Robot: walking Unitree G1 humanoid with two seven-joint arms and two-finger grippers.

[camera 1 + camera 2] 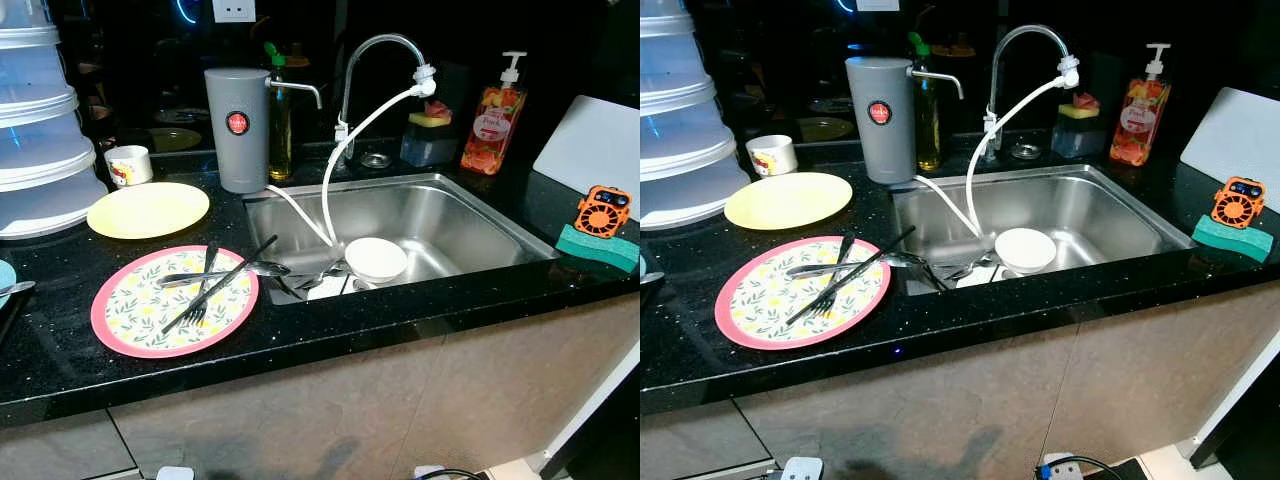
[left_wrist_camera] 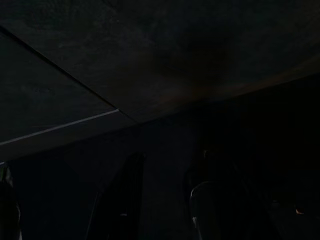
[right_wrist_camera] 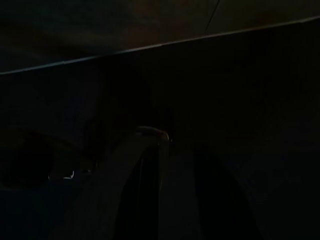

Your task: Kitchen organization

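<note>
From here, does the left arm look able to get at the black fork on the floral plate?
Probably yes. The black fork lies in the open on the floral plate, near the counter's front edge on the robot's left, with nothing standing over it. The left arm hangs idle in shade.

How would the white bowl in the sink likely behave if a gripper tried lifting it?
The white bowl looks glazed and sits in the steel sink, so it is probably slippery and possibly wet. It looks ceramic, so likely rigid and breakable if dropped. Cutlery lies against it and may shift or clatter.
</note>
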